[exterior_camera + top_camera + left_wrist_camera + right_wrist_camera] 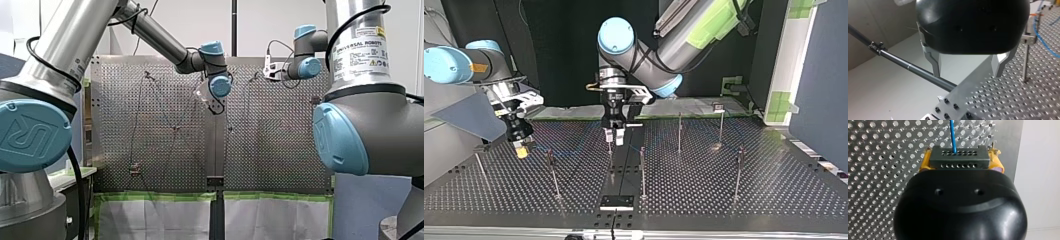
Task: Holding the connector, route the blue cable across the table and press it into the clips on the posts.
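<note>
The right gripper (961,160) was clamped on the connector (958,157), a yellow pad on either side. The blue cable (953,135) ran straight out of the connector's face over the perforated table (878,170). The left gripper (968,68) hovered above the table, fingers apart and nothing between them, beside a post (1026,60). From where I stood, the right one needed to hold the line taut and low, so the cable could be pressed squarely into each clip.

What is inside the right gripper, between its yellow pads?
A dark connector with two rows of holes sits between the yellow pads of my right gripper; the blue cable leaves one of its holes. The gripper's black body covers the connector's rear part.
</note>
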Available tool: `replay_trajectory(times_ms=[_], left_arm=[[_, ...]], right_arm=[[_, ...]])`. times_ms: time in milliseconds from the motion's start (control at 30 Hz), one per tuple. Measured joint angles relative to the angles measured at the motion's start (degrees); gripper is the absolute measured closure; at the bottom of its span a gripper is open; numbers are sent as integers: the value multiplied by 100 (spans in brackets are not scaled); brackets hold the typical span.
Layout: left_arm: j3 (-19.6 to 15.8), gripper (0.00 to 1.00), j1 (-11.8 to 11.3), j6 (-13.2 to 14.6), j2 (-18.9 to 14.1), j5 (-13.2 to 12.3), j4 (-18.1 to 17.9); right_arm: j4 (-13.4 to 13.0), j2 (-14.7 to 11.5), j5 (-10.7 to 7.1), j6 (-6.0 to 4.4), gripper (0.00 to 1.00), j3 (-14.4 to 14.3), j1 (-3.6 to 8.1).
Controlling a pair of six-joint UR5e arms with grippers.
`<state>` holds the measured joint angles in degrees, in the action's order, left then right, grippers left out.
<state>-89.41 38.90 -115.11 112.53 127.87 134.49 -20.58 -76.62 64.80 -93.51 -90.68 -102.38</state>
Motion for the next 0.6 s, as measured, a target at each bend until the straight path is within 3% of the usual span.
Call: replay_trajectory(times_ms=[233,600], left_arm=[[-343,0,-192,282,-24,133,-300],[-861,0,-688,798,-39,-313,-815]], right_arm=[[-6,3,2,-2,100,-1,-3],[-9,7,3,-2,100,-1,-2]])
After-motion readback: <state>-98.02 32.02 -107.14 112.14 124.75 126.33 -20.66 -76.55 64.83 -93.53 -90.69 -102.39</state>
